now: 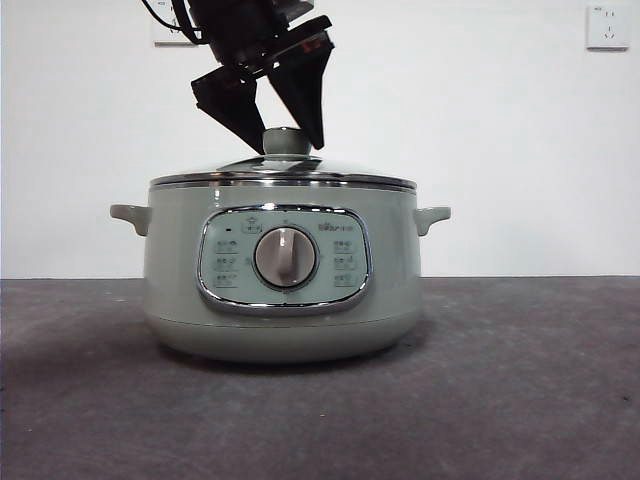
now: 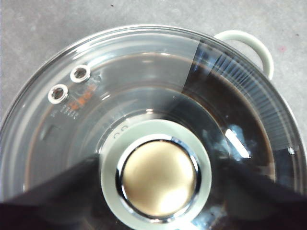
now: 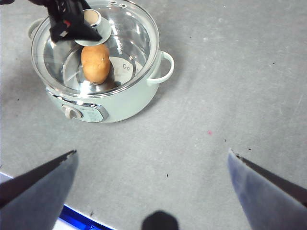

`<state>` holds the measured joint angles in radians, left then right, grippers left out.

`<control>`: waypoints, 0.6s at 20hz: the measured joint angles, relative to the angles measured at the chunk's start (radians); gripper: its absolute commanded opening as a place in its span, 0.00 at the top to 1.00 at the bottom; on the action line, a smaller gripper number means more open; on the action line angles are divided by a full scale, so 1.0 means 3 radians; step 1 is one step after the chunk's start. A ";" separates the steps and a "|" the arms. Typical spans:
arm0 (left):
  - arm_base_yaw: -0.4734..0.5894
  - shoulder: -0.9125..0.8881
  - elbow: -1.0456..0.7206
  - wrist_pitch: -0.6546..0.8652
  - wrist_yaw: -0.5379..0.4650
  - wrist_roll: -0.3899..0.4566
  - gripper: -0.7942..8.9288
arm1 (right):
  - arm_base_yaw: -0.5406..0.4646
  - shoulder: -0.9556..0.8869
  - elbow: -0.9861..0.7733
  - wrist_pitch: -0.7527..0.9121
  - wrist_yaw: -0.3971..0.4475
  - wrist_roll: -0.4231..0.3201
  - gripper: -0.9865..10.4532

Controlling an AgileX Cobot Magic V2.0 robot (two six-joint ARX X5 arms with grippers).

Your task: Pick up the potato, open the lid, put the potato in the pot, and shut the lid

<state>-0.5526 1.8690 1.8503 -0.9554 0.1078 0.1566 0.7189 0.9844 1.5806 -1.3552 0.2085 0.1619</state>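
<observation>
The pale green pot (image 1: 285,330) stands mid-table with the glass lid (image 1: 285,170) seated on its rim. My left gripper (image 1: 291,148) comes down from above, its two black jaws spread on either side of the lid's knob (image 2: 158,177), opening. Through the glass in the right wrist view, the brown potato (image 3: 95,63) lies inside the pot (image 3: 120,105) under the lid (image 3: 129,33). The left gripper (image 3: 72,24) shows there over the knob. My right gripper (image 3: 152,153) hangs open and empty, high over the grey table, away from the pot.
The grey table (image 1: 520,400) spreads around the pot. A white wall with a socket (image 1: 608,27) stands behind. A blue-and-white edge (image 3: 76,215) shows by the right gripper's jaw.
</observation>
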 measured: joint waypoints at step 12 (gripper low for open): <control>-0.0076 -0.1198 -0.0013 -0.1219 0.0004 -0.0100 0.47 | 0.0000 0.0093 0.0000 -0.0001 -0.0003 0.0024 0.31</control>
<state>-0.5755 1.5097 1.8465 -1.3212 0.1089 0.1265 0.7189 1.0122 1.5806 -1.3556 0.2077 0.1692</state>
